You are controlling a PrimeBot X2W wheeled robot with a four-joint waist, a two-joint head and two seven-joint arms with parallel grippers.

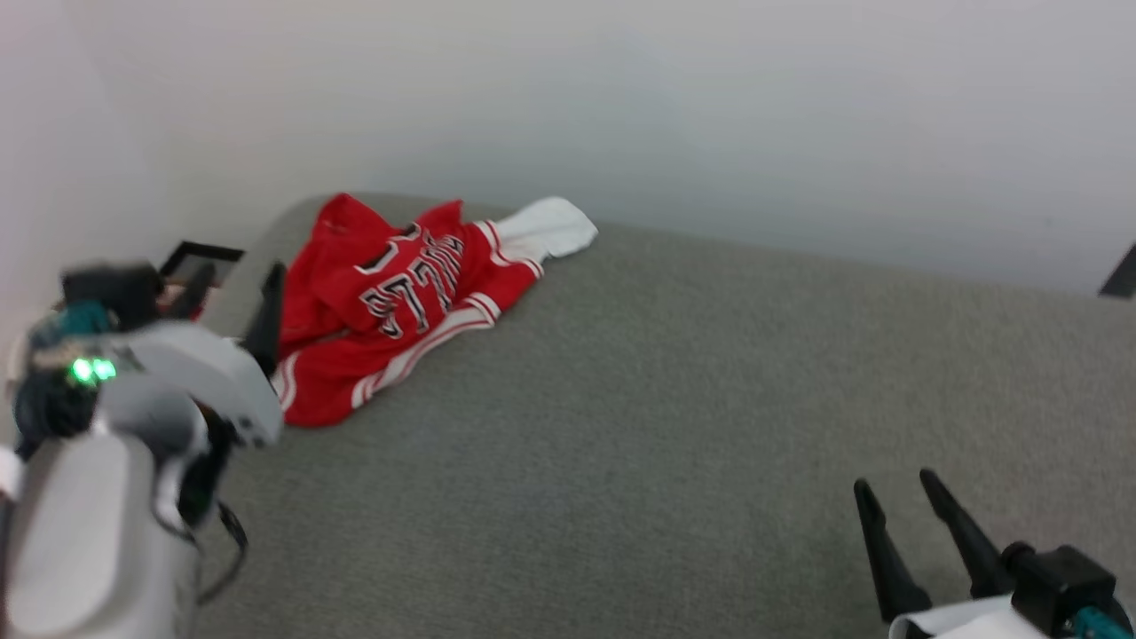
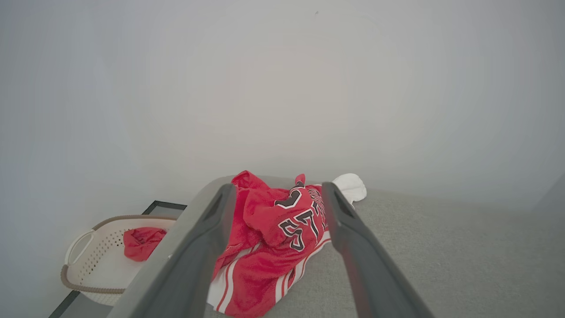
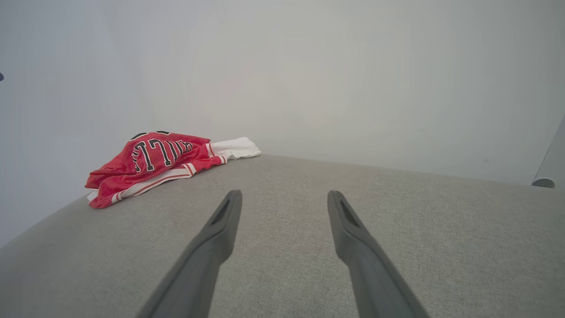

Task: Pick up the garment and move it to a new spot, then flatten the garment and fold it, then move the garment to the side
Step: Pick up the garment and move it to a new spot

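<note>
Jersey shirt (image 1: 390,311), red with white sleeves, striped trim and black white-outlined lettering, lay bunched at the far left corner of the grey fabric-covered surface (image 1: 674,399), near the wall. The left gripper (image 1: 229,306) hovered just beside the shirt's left edge, jaws apart and empty (the shirt showed between its fingers in the wrist view). The right gripper (image 1: 895,484), likewise spread and empty, sat well apart over bare fabric. A small red cloth (image 2: 141,242) lay in a white perforated basket (image 2: 95,265).

Black upside-down lettering on the garment (image 1: 390,302), "ULL" legible, rest creased
</note>
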